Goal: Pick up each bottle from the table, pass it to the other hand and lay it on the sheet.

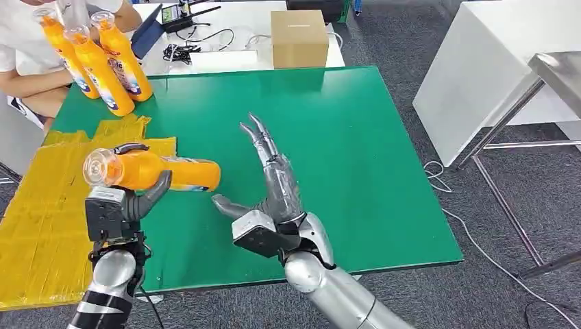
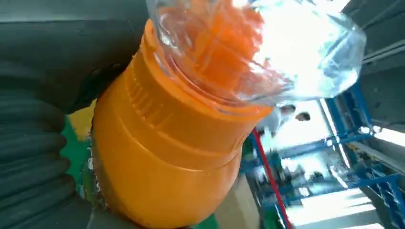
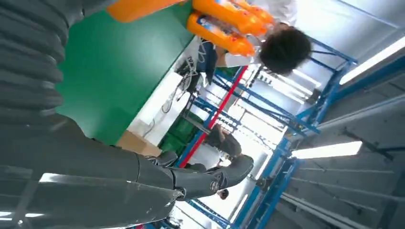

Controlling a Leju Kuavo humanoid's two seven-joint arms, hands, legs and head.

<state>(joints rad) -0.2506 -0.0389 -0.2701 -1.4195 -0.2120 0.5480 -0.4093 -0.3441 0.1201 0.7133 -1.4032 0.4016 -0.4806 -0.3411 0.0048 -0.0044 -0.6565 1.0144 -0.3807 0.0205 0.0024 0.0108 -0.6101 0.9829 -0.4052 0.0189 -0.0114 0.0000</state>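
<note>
My left hand (image 1: 127, 199) grips an orange bottle (image 1: 154, 171) lying sideways above the green table (image 1: 356, 137), its clear cap to the left. The left wrist view looks straight at that bottle (image 2: 167, 157) and its clear cap (image 2: 253, 47). My right hand (image 1: 270, 185) hovers just right of the bottle's base, open, fingers stretched forward and thumb pointing toward the bottle, not touching it. Its fingers (image 3: 200, 179) hold nothing. A yellow sheet (image 1: 41, 205) covers the table's left part. Three more orange bottles (image 1: 103, 58) stand at the far left corner, also seen as orange bottles (image 3: 224, 21) in the right wrist view.
A person (image 1: 31, 62) sits behind the far left corner, close to the standing bottles. A cardboard box (image 1: 299, 38) and cables lie on the white table beyond. A white table and a metal frame (image 1: 521, 110) stand to the right.
</note>
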